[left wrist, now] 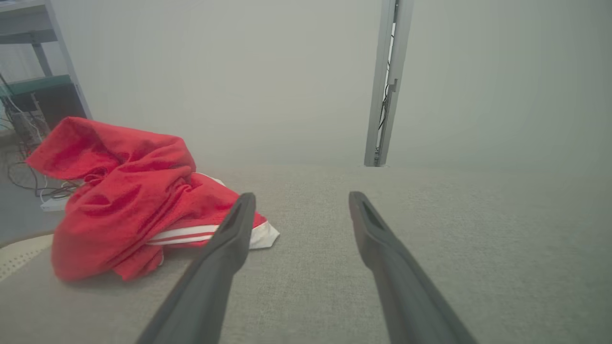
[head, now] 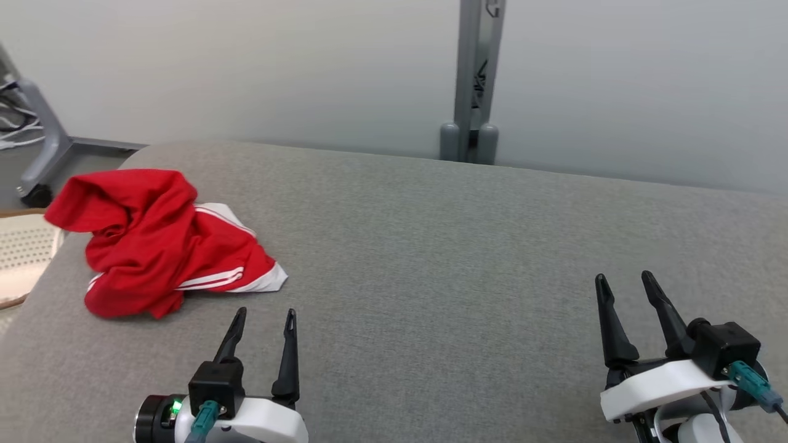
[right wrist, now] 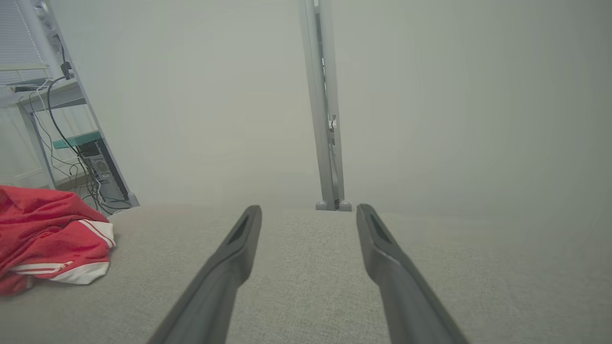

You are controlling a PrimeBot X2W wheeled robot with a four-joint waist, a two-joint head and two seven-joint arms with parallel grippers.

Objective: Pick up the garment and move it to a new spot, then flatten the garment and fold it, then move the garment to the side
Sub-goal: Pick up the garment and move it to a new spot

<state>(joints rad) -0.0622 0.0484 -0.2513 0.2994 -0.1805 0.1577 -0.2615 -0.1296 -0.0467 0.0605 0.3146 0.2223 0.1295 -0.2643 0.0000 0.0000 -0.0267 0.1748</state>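
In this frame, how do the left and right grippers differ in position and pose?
The left gripper sits just short of the red garment's white hem; the right gripper is far from it across the grey surface. In the head view the left gripper's fingers lean slightly right, the right gripper's lean left. Both are open and empty, over the surface.

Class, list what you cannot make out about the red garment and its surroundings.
- Kind of garment: head view, crumpled folds hide its shape.
- Left part of garment: right wrist view, cut off by frame edge.
- A pale perforated object: head view, cut by left edge.
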